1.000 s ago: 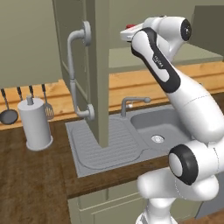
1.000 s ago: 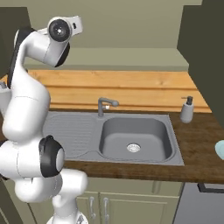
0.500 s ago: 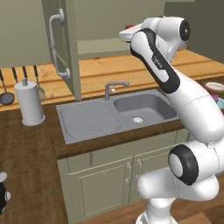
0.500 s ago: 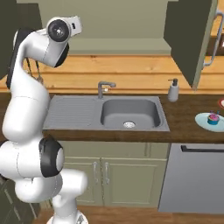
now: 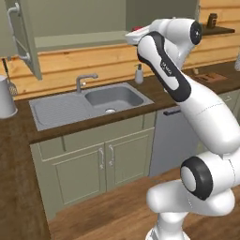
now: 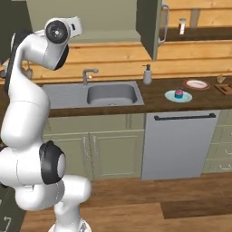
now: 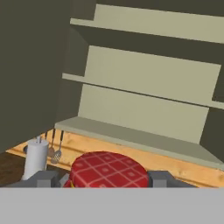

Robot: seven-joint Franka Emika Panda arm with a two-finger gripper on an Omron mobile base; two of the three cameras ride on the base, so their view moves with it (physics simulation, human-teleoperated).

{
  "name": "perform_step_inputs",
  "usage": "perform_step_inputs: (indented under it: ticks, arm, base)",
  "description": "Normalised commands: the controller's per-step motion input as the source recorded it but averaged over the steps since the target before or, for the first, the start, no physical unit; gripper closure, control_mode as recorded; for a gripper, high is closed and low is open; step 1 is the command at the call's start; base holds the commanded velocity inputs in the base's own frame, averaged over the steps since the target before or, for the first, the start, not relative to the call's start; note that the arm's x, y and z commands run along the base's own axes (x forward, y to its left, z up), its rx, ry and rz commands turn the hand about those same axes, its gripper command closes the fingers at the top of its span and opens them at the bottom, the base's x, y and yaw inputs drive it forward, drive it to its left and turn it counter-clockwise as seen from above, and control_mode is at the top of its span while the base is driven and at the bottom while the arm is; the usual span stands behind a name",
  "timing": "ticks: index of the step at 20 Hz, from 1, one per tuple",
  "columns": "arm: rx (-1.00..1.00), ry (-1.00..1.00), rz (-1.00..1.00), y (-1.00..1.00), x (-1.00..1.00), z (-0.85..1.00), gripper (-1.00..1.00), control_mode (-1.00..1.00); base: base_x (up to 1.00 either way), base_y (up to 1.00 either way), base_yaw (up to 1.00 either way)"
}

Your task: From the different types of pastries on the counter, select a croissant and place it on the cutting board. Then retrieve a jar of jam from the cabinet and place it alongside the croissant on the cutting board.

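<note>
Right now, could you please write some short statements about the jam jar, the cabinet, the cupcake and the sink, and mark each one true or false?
1. The gripper holds the jar of jam. True.
2. The cabinet doors are closed. False: they stand open, with bare shelves showing.
3. The cupcake sits on a blue plate. True.
4. The sink is full of dishes. False: its basin is bare.

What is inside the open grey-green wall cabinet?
The open grey-green wall cabinet shows bare pale shelves, nothing standing on them. The red checked jar lid between the pincer fingers covers a strip of its lowest shelf.
</note>
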Motion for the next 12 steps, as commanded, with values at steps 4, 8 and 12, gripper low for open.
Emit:
perform_step_inputs:
  ticks: [4,8,12]
  arm:
    - [0.00,0.00,0.00,0.00,0.00,0.00,1.00,1.00]
    - [0.00,0.00,0.00,0.00,0.00,0.00,1.00,1.00]
    - [0.00,0.00,0.00,0.00,0.00,0.00,1.00,1.00]
  base:
    - [-0.59,-0.71,-0.10]
    - [-0.13,-0.90,-0.02]
    - [-0.08,-0.98,0.00]
